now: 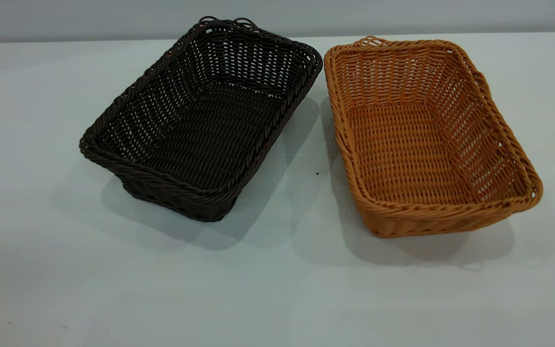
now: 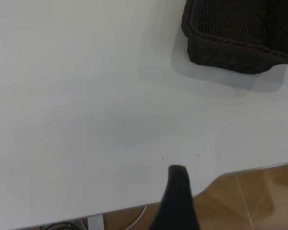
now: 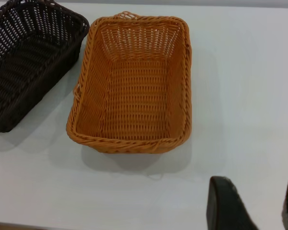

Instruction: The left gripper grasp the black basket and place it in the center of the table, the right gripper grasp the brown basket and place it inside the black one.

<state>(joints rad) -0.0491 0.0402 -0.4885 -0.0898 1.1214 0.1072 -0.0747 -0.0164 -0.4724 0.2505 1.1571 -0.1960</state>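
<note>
The black basket [image 1: 200,120] stands on the table [image 1: 277,299] left of centre, empty. The brown basket [image 1: 427,140] stands just right of it, empty, a narrow gap between them. Neither gripper shows in the exterior view. In the left wrist view one corner of the black basket [image 2: 240,38] lies far from my left gripper [image 2: 230,184]; one dark finger [image 2: 176,196] shows with nothing beside it. In the right wrist view my right gripper [image 3: 257,184] is open and empty over bare table, short of the brown basket [image 3: 134,86]; the black basket [image 3: 29,62] lies beside it.
The table's near edge [image 2: 240,171] and the brown floor [image 2: 259,201] show under the left gripper. A small loop [image 3: 156,176] of shadow lies on the table by the brown basket's near end.
</note>
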